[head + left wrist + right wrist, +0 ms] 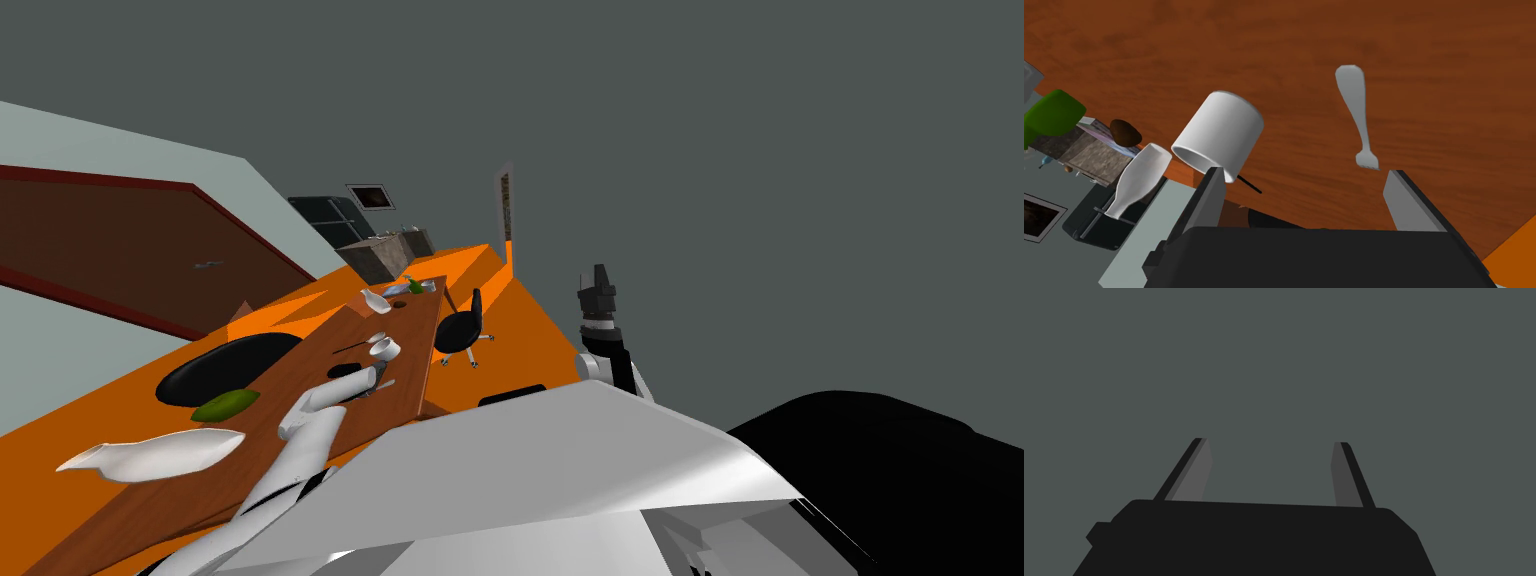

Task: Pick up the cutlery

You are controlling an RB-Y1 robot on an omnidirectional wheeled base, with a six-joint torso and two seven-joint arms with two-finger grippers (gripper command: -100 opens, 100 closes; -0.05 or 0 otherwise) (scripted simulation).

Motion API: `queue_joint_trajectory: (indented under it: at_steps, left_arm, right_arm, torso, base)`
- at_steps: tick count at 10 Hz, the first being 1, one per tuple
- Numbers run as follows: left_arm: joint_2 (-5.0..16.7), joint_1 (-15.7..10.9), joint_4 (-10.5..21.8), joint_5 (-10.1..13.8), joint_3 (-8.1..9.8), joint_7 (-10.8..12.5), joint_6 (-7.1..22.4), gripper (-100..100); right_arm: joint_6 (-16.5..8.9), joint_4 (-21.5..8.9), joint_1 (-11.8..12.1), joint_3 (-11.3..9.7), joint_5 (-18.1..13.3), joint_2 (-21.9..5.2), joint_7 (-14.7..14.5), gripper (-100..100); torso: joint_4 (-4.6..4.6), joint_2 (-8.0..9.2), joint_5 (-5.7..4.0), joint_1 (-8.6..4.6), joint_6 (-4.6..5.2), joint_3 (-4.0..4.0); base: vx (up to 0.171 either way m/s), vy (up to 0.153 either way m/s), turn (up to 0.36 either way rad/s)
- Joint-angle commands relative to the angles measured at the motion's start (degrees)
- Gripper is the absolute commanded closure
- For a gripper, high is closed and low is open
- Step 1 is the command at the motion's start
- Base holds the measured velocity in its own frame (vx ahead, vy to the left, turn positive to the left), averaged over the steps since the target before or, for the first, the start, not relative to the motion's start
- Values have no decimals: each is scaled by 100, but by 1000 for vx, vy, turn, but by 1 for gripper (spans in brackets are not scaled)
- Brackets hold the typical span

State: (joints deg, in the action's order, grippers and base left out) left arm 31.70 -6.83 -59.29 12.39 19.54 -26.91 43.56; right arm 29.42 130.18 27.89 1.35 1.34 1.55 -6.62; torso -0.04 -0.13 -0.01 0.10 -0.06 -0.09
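Cup (1219, 132) sits near fork (1359, 119); bottle (1136, 177) farther off.

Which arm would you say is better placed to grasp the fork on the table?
Left. The left gripper, open, hovers just short of the fork on the table; the right gripper is raised well aside.

table (1424, 75) of grained brown wood — fork (1357, 107) and cup (1224, 127) smooth, matt
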Motion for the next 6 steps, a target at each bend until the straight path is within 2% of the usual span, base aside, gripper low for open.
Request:
queue_joint_trajectory:
  at_steps: [1, 2, 4, 5, 6]
  left_arm:
    - [10, -38, 243, 59, 119, -78, 202, -100]
    - [10, -38, 243, 59, 119, -78, 202, -100]
    - [0, -142, 681, 131, 305, -177, 500, -100]
    - [0, -142, 681, 131, 305, -177, 500, -100]
    - [-12, -185, 881, 165, 393, -221, 628, -100]
  right_arm:
    - [0, 0, 0, 0, 0, 0, 0, 0]
    - [0, 0, 0, 0, 0, 0, 0, 0]
    - [0, 0, 0, 0, 0, 0, 0, 0]
    - [0, 0, 0, 1, 0, -1, 0, 0]
    - [0, 0, 0, 0, 0, 0, 0, 0]
  torso:
    - [0, 0, 0, 0, 0, 0]
    - [0, -2, 1, 1, -1, -1]
    - [0, -1, 1, 5, 0, 0]
    - [-2, -10, 4, 15, 0, -5]
    - [-1, -5, 3, 12, 0, -3]
  base:
    - [77, 19, -6]
    - [61, 16, 1]
    - [87, 44, 7]
    - [80, 45, -3]
    - [63, 39, 9]
